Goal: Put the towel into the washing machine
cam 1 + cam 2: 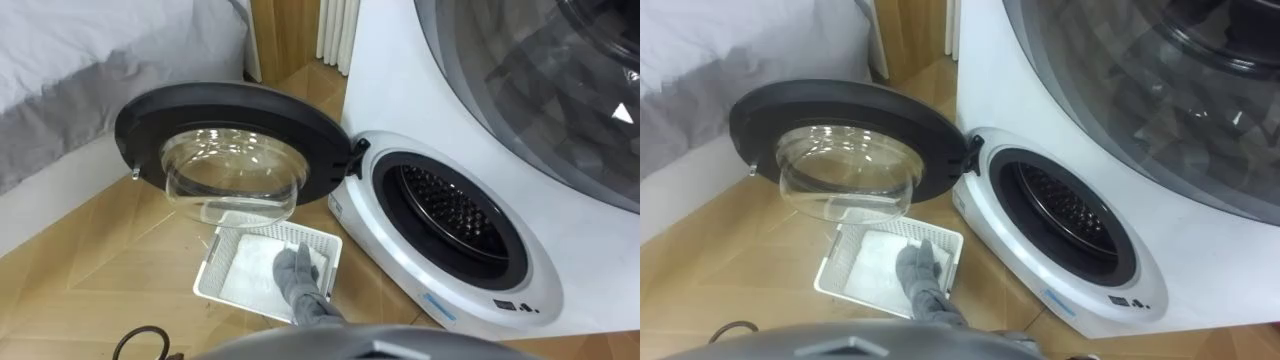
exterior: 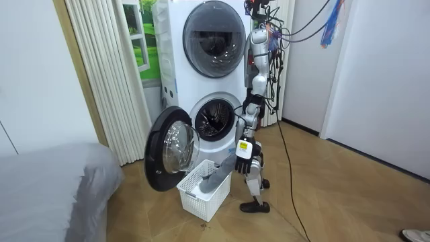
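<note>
A white towel (image 1: 245, 275) lies flat in a white slatted basket (image 1: 212, 262) on the wooden floor, just below the washing machine's open door (image 1: 235, 150). My right hand (image 1: 293, 272) reaches down into the basket, its fingers lying fairly straight on the towel's right part. The round drum opening (image 1: 455, 215) of the lower machine gapes dark and empty to the right of the basket. In the room view I stand close before the machine, my right hand (image 2: 216, 179) lowered into the basket (image 2: 201, 200).
The door swings out to the left and hangs over the basket's far edge. A second machine (image 2: 213, 37) is stacked on top. A bed with a grey cover (image 1: 70, 70) stands at the left. Bare floor (image 1: 110, 270) lies left of the basket.
</note>
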Motion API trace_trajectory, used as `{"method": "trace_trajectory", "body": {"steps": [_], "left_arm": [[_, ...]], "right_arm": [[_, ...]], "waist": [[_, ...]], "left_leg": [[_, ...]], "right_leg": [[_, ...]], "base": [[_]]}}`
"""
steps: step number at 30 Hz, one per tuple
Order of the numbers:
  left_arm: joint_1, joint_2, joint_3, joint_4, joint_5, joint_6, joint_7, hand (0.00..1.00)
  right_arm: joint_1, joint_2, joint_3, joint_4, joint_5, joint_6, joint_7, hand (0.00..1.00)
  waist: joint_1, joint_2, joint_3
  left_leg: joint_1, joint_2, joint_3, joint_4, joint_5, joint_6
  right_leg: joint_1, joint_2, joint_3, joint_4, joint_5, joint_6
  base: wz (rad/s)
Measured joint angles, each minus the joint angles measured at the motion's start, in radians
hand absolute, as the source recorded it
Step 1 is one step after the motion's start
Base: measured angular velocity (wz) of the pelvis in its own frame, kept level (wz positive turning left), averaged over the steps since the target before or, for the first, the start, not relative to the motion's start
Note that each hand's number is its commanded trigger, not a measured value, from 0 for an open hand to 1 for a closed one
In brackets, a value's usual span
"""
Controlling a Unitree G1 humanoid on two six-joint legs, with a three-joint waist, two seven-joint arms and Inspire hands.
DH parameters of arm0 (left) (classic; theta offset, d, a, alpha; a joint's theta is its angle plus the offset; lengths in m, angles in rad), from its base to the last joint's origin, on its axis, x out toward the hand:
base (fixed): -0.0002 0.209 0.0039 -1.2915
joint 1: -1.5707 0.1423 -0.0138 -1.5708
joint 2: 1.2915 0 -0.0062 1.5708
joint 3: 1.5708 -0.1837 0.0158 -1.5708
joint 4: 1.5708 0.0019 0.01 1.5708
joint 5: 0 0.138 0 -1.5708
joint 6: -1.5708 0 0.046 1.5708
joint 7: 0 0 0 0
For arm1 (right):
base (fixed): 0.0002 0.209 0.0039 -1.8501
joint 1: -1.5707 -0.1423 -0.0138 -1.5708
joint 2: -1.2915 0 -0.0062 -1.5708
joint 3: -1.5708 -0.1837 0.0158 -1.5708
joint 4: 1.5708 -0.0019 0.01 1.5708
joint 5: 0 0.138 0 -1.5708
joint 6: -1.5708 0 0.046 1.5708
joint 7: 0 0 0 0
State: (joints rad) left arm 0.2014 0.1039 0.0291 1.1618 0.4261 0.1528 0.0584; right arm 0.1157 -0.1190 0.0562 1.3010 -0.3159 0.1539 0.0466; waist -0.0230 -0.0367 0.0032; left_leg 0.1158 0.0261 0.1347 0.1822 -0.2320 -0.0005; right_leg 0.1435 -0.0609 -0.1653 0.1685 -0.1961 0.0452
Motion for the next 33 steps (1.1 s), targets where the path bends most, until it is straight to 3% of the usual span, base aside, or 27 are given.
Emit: {"method": "trace_trajectory", "body": {"steps": [11, 16, 20, 22, 24, 27, 29, 33], "left_arm": [[-0.008, 0.0, -0.006, -0.001, 0.003, -0.001, 0.005, 0.0], [-0.017, 0.0, -0.006, -0.004, 0.04, -0.011, 0.022, 0.0], [-0.047, 0.005, -0.014, -0.005, 0.054, -0.015, 0.04, 0.0], [-0.063, 0.01, -0.014, -0.006, 0.064, -0.038, 0.067, 0.0], [-0.092, 0.015, -0.013, -0.005, 0.066, -0.07, 0.103, 0.0], [-0.139, 0.015, -0.014, -0.013, 0.065, -0.102, 0.132, 0.0], [-0.19, 0.014, -0.019, -0.003, 0.056, -0.16, 0.164, 0.0], [-0.268, 0.005, -0.088, 0.022, 0.06, -0.217, 0.204, 0.0]], "right_arm": [[-0.021, 0.0, 0.0, 0.026, 0.006, 0.0, -0.001, 0.0], [-0.029, -0.001, 0.0, 0.026, 0.015, -0.004, -0.007, 0.0], [-0.045, -0.005, 0.002, 0.025, 0.042, -0.016, -0.022, 0.0], [-0.053, -0.009, 0.002, 0.025, 0.047, -0.026, -0.023, 0.0], [-0.06, -0.012, 0.003, 0.024, 0.069, -0.04, -0.033, 0.0], [-0.065, -0.014, 0.002, 0.024, 0.089, -0.059, -0.052, 0.0], [-0.084, -0.019, 0.004, 0.025, 0.093, -0.074, -0.066, 0.0], [-0.14, -0.037, 0.011, 0.057, 0.118, -0.124, -0.106, 0.0]], "waist": [[0.0, -0.001, 0.0031], [0.001, 0.005, -0.0023], [0.002, 0.002, 0.0015], [0.003, -0.001, 0.0006], [0.001, 0.002, 0.0094], [0.002, 0.004, 0.0092], [0.003, 0.011, 0.0118], [0.001, 0.02, 0.0164]], "left_leg": [[-0.005, 0.0, 0.0, 0.0, 0.0, 0.0], [-0.031, 0.0, -0.006, 0.014, 0.0, 0.0], [-0.057, 0.0, -0.005, 0.024, 0.0, 0.0], [-0.083, 0.0, -0.005, 0.029, 0.001, 0.001], [-0.12, 0.0, -0.009, 0.044, 0.002, 0.003], [-0.163, 0.0, -0.01, 0.057, 0.004, 0.006], [-0.208, -0.001, -0.007, 0.06, 0.013, 0.008], [-0.266, -0.001, 0.01, 0.06, 0.025, 0.011]], "right_leg": [[-0.003, 0.0, 0.001, 0.001, 0.0, 0.0], [-0.019, 0.0, 0.001, 0.001, 0.0, 0.0], [-0.041, 0.0, 0.0, 0.004, 0.001, -0.002], [-0.065, 0.0, 0.0, 0.007, 0.003, -0.006], [-0.098, -0.001, -0.001, 0.017, 0.005, -0.007], [-0.137, -0.002, -0.003, 0.021, 0.007, -0.011], [-0.19, -0.006, -0.005, 0.035, 0.01, -0.014], [-0.277, -0.01, 0.011, 0.066, 0.011, -0.015]], "base": [[0.0], [0.03], [0.0], [0.0], [0.02], [0.02], [-0.02], [-0.13]]}}
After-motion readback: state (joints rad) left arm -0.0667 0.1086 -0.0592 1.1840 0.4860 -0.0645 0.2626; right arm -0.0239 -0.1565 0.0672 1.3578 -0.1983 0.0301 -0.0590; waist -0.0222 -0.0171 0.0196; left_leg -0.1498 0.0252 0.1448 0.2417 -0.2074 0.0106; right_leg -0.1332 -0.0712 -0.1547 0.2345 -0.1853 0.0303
